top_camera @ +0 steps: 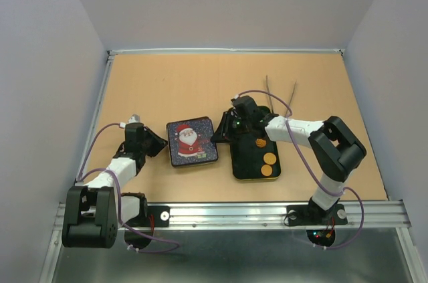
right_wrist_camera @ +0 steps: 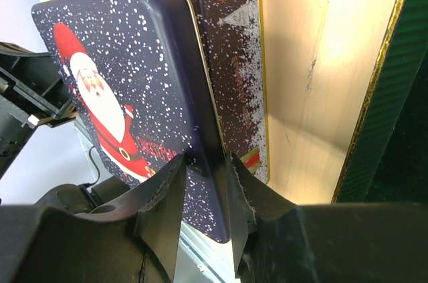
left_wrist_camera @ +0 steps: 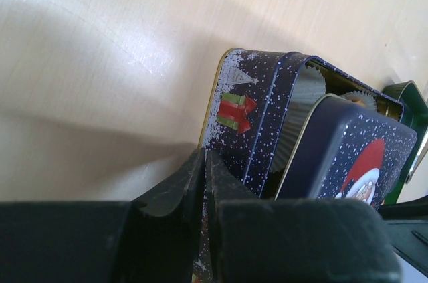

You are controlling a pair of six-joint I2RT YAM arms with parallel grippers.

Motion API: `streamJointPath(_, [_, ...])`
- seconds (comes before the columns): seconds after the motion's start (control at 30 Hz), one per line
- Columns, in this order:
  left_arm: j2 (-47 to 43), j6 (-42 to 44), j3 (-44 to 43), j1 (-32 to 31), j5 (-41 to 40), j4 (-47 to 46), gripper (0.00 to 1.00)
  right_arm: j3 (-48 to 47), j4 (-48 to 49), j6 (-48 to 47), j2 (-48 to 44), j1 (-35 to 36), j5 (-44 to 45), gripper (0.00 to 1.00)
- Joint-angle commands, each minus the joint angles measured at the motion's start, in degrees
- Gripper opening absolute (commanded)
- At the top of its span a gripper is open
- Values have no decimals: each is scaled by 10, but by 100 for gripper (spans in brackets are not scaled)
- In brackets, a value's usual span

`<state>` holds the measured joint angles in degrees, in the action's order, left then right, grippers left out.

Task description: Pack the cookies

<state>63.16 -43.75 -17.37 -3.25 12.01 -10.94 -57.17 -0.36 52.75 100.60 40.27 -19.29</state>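
A dark blue Christmas tin [top_camera: 175,160] stands mid-table, with its Santa lid [top_camera: 192,140] lying tilted over it. My right gripper [top_camera: 217,134] is shut on the lid's right edge; in the right wrist view the gripper [right_wrist_camera: 204,159] pinches the lid [right_wrist_camera: 127,62] above the tin body [right_wrist_camera: 235,49]. My left gripper [top_camera: 160,144] is shut, its tips [left_wrist_camera: 206,161] against the tin's left wall [left_wrist_camera: 257,122]. Through the gap under the lid [left_wrist_camera: 348,149] I see a white pleated paper cup [left_wrist_camera: 302,99] and an orange cookie [left_wrist_camera: 361,101]. Three orange cookies [top_camera: 269,158] lie on a dark tray [top_camera: 244,159].
The dark green tray with its gold rim [right_wrist_camera: 391,96] lies just right of the tin. Two thin grey sticks [top_camera: 281,92] lie behind the right arm. A metal rail [top_camera: 234,213] runs along the table's near edge, and grey walls enclose the table.
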Motion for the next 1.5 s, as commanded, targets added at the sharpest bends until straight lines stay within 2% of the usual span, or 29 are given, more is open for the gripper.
streamJointPath(0.0, [-11, 1, 10, 1, 23, -22, 17, -26, -2, -12, 8, 7, 20, 36])
streamJointPath(0.57, [-28, 9, 9, 2, 32, -11, 16, -105, -5, -13, 53, -5, 14, 36])
streamJointPath(0.63, [-46, 10, 1, 1, 19, 10, 15, -109, -6, -15, 57, -5, 12, 36])
streamJointPath(0.83, [-212, 4, -35, 0, -53, 91, 14, -109, -8, -18, 61, -6, 10, 36])
streamJointPath(0.97, [-236, 16, -66, 0, -63, 109, 14, -112, -9, -19, 65, -6, 9, 36])
streamJointPath(1.13, [-206, 35, -77, 0, -54, 91, 15, -119, -8, -19, 67, -8, 8, 36])
streamJointPath(1.47, [-74, 43, -80, -1, 22, -43, 15, -119, -8, -20, 66, -11, 7, 36])
